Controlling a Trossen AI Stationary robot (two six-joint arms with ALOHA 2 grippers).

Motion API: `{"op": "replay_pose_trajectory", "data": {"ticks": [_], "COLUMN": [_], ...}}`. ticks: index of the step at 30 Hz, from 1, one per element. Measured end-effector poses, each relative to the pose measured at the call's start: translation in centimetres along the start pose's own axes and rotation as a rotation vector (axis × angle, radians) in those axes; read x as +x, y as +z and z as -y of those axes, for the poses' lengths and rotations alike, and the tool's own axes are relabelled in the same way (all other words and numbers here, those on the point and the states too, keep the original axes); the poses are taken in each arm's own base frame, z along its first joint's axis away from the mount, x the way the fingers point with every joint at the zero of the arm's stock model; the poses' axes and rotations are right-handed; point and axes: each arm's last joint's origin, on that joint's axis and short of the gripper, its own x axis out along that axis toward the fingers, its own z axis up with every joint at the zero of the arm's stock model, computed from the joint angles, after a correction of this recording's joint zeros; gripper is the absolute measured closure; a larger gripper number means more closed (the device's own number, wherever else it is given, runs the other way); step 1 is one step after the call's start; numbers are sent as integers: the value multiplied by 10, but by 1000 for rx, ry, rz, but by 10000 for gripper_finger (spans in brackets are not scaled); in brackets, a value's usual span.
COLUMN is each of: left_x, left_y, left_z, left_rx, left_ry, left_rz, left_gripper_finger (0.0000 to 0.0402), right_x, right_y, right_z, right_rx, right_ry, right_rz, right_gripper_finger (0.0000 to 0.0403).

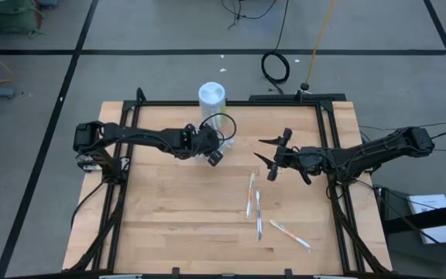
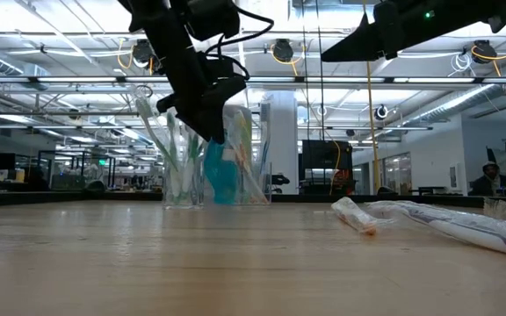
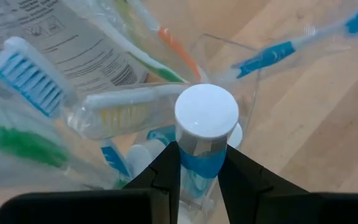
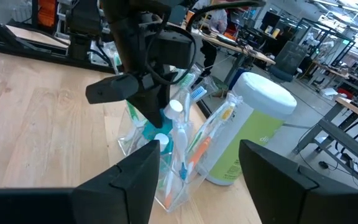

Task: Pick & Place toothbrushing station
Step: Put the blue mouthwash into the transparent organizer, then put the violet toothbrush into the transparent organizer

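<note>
The toothbrushing station (image 1: 224, 129), a clear holder (image 4: 174, 186) stuffed with wrapped toothbrushes, stands on the table in front of the white canister (image 1: 212, 94). A blue toothpaste tube with a white cap (image 3: 207, 112) stands upright in it. My left gripper (image 3: 199, 171) reaches down into the holder (image 2: 183, 180) from the left and is shut on that tube. My right gripper (image 1: 269, 160) hangs open above the table to the right of the holder, level, and touches nothing. My left gripper pinches the toothpaste tube just below its white cap (image 3: 197, 154) between its two fingers (image 3: 166, 174). The fingers slant down from the table's left. The tube stands upright with its lower end inside the clear holder (image 2: 220, 180).
The white canister with a green label (image 4: 253, 124) stands right behind the holder. Three wrapped toothbrushes lie on the wood at the right of the middle (image 1: 251, 194), (image 1: 259, 218), (image 1: 289, 233). A black frame (image 1: 324, 139) runs along the table's sides.
</note>
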Motion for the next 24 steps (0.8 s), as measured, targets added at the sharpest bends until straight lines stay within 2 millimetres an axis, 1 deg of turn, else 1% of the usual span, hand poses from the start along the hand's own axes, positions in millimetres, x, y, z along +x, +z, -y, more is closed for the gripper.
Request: {"op": "replay_pose_trajectory", "data": {"ticks": [2, 4, 12, 15, 19, 24], "left_x": [1, 1, 5, 0, -4, -6], "left_y": [0, 1, 3, 5, 9, 9], "left_z": [-1, -2, -10, -12, -13, -14], "left_rx": [16, 31, 39, 36, 44, 73], "left_ry": [-12, -9, -8, 14, 28, 26], "left_rz": [-8, -14, -38, -8, 20, 24], "left_gripper_finger": [316, 305, 212, 192, 189, 216], "right_x": [0, 0, 0, 0, 0, 0], "right_y": [0, 0, 0, 0, 0, -1], "right_z": [0, 0, 0, 0, 0, 0], "right_rx": [0, 0, 1, 1, 0, -4], "right_ry": [0, 0, 0, 0, 0, 1], "right_rz": [0, 0, 0, 0, -1, -6], "right_gripper_finger": [191, 191, 190, 191, 191, 190]}}
